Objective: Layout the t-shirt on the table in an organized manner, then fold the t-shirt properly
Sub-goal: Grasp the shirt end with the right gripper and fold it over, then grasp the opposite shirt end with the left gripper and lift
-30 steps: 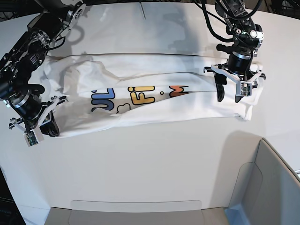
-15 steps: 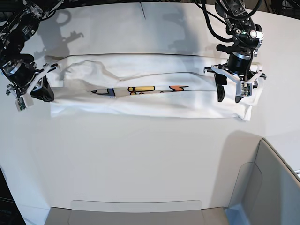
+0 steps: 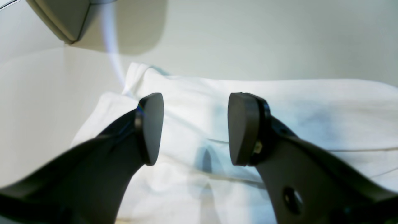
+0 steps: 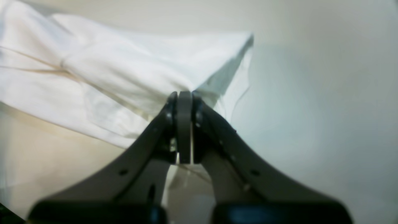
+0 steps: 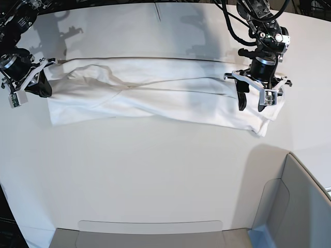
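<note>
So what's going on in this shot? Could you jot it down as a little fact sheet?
garment: t-shirt, folded lengthwise into a long band, print hidden
surface: table, white
right end effector: shut on the t-shirt's edge
left end effector: open, above the t-shirt's other end, holding nothing
also in view: grey bin at the table's near corner
stage: fold under way, not finished

One t-shirt (image 5: 155, 98), one table (image 5: 155, 170), two hands — perhaps one bin (image 5: 295, 206).

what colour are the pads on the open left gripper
Dark grey to black pads on the left gripper, clearest in the left wrist view.
</note>
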{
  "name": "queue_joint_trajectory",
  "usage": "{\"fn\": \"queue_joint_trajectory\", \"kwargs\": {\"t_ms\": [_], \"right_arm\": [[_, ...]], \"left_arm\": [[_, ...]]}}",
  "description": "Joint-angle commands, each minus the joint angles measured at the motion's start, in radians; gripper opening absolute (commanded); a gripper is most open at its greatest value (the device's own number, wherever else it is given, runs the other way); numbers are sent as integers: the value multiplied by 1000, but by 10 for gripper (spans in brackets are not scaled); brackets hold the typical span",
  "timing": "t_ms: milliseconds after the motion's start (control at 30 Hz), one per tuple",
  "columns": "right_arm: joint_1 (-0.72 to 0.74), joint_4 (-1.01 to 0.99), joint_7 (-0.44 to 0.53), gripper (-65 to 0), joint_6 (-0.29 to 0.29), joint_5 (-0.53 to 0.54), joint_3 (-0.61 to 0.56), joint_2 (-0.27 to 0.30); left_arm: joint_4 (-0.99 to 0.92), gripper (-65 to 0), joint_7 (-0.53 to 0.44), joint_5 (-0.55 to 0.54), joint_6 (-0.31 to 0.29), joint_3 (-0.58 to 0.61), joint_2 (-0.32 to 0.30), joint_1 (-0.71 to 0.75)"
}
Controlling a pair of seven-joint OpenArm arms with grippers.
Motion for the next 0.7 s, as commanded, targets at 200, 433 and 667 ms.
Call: {"fn": "queue_joint_trajectory", "kwargs": {"t_ms": [200, 433, 667], "right_arm": [[8, -139, 12, -650, 12, -146, -6, 15], [16, -142, 12, -650, 12, -173, -6, 15], [16, -142, 12, -650, 12, -173, -85, 28]], "left_arm": [[14, -332, -23, -11, 2, -1, 0, -6], [13, -298, -15, 24, 2, 16, -42, -37], [-16, -241, 266, 257, 2, 287, -195, -182]]}}
